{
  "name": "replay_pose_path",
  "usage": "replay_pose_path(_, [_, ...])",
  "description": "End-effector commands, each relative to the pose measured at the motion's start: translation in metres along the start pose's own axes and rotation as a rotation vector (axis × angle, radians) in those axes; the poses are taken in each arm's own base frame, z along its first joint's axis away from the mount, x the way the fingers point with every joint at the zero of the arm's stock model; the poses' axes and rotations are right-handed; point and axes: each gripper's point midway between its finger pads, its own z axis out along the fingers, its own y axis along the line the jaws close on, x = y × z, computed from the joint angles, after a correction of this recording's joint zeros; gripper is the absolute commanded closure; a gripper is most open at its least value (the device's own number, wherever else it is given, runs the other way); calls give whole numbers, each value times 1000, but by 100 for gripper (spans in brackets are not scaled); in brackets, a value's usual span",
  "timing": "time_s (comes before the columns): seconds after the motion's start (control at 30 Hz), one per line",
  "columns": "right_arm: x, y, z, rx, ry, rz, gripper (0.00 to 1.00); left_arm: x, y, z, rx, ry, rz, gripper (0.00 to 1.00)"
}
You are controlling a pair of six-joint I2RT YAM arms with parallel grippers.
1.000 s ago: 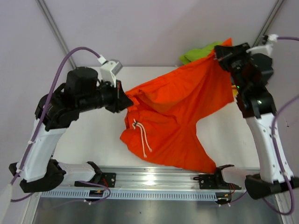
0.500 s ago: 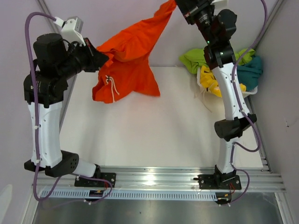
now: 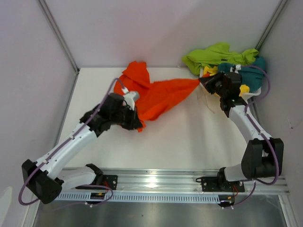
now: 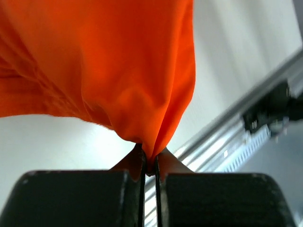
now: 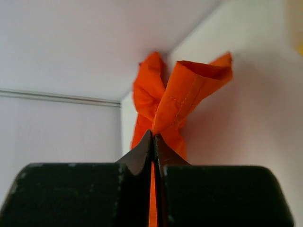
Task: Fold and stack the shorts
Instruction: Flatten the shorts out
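Across the white bench (image 3: 180, 142) the orange shorts (image 3: 161, 97) are stretched between your left tool (image 3: 136, 122) and right tool (image 3: 202, 81), each clamped tight on a bunched edge, so pull them wider apart and the thin pinch could slip and drop the cloth crumpled.

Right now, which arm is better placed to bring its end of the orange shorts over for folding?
Probably right: the right end effector pinches the orange shorts at a taut corner; the left end effector holds bunched fabric.
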Motion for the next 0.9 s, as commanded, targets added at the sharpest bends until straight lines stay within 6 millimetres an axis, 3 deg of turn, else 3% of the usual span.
replay_pose_path(0.0, [-9, -3, -40, 55, -78, -100, 100, 27, -55, 9, 168, -27, 60, 100])
replay_pose_path(0.03, [-6, -15, -45, 109, -72, -115, 100, 32, -65, 12, 196, -29, 75, 100])
replay_pose_path(0.07, [4, -40, -55, 214, -33, -144, 100, 43, -73, 16, 219, -2, 78, 100])
replay_pose_path(0.1, [1, -52, -65, 276, -58, -161, 100, 67, -84, 22, 238, 53, 107, 100])
replay_pose_path(0.17, [8, -76, -82, 379, -26, -214, 100, 87, -95, 31, 250, 112, 133, 100])
replay_pose_path(0.2, [1, -86, -90, 436, -65, -235, 100, 105, -104, 35, 258, 152, 165, 100])
replay_pose_path(0.37, [6, -120, -136, 560, -86, -292, 100, 167, -116, 63, 258, 322, 196, 100])
replay_pose_path(0.5, [9, -131, -158, 573, -96, -304, 100, 193, -137, 69, 310, 376, 211, 100])
replay_pose_path(0.6, [7, -134, -169, 596, -107, -326, 100, 199, -161, 71, 391, 382, 195, 100])
replay_pose_path(0.7, [0, -131, -173, 599, -134, -343, 100, 206, -179, 67, 448, 396, 186, 100])
replay_pose_path(0.87, [-10, -123, -166, 590, -134, -369, 100, 214, -190, 67, 474, 407, 175, 98])
